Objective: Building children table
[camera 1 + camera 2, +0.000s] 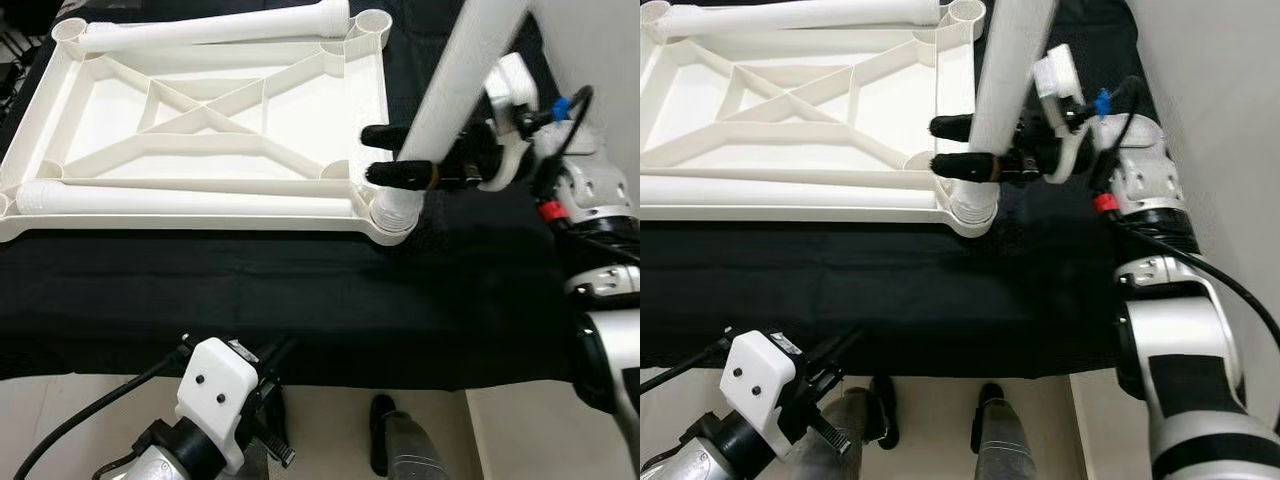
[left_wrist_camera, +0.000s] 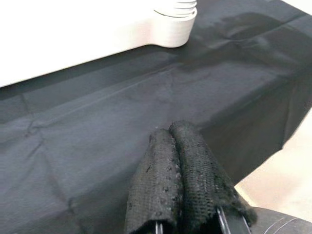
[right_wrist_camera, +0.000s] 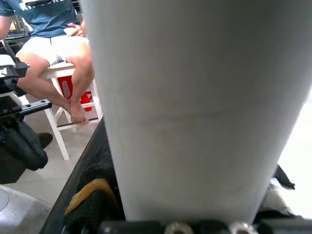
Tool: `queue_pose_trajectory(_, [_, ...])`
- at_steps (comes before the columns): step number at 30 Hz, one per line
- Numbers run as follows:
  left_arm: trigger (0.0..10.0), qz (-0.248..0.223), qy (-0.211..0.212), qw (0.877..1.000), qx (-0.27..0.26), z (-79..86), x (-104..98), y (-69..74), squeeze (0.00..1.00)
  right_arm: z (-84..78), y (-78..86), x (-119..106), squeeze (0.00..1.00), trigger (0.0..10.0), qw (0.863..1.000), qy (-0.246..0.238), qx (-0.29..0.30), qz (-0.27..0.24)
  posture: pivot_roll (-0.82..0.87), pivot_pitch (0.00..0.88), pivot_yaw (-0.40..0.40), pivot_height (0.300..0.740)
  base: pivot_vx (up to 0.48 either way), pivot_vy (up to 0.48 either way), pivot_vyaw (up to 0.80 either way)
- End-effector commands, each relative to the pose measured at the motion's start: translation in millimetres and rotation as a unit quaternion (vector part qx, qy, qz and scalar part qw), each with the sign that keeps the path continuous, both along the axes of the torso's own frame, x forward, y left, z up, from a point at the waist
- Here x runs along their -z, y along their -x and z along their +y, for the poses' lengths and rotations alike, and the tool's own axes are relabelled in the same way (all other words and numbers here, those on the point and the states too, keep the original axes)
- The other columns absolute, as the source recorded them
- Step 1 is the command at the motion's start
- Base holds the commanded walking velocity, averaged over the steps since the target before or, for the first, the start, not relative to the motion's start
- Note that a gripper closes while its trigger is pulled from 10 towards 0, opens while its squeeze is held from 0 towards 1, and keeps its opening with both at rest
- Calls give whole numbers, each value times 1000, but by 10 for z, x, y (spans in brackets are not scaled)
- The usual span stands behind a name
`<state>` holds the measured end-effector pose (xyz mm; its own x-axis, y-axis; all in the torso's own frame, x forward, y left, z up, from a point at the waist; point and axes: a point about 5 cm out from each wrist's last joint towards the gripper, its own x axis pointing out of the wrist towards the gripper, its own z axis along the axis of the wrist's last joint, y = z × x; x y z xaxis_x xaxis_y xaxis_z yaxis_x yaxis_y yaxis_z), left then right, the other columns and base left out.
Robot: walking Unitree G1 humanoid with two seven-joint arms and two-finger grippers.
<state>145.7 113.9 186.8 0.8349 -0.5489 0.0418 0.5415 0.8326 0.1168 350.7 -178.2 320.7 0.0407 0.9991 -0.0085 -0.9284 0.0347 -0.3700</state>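
Note:
A white plastic tabletop (image 1: 215,120) lies upside down on a black cloth, its ribbed underside facing up. Two white legs lie flat on it, one along the far edge (image 1: 215,28) and one along the near edge (image 1: 180,200). A third white leg (image 1: 465,75) stands upright in the near right corner socket (image 1: 392,213). My right gripper (image 1: 385,155) is shut on this leg just above the socket. My left gripper (image 2: 180,165) hangs low in front of the table edge, fingers pressed together with nothing between them.
The black cloth (image 1: 300,300) covers the table and drops over its near edge to a pale tiled floor (image 1: 60,410). In the right wrist view a person (image 3: 53,53) sits on a white stool beyond the table.

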Motion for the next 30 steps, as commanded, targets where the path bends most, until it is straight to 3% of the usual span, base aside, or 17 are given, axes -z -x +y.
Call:
queue_pose_trajectory(1, [10000, 14, 0, 1000, 11, 0, 16, 39, 0, -56, 21, 66, 0, 10000, 1000, 13, 1, 10, 122, 424, 46, 740, 0, 0, 0])
queue_pose_trajectory(17, [10000, 17, 2, 1000, 15, 3, 24, 42, 0, 136, -8, 327, 0, 10000, 998, 54, 29, 3, 117, 421, 44, 740, 0, 0, 0])
queue_pose_trajectory(25, [10000, 21, 4, 1000, 18, 2, 34, 54, 0, 262, 44, 655, 0, 10000, 991, 84, 93, 36, 99, 415, 47, 740, 0, 0, 0])
queue_pose_trajectory(28, [10000, 21, 4, 1000, 18, 2, 34, 54, 0, 262, 44, 655, 0, 10000, 991, 84, 93, 36, 99, 415, 47, 740, 0, 0, 0])
queue_pose_trajectory(30, [10000, 22, 6, 1000, 20, -2, 34, 51, 0, 284, 72, 754, 0, 10000, 981, 105, 148, 67, 86, 415, 43, 740, 0, 0, 0])
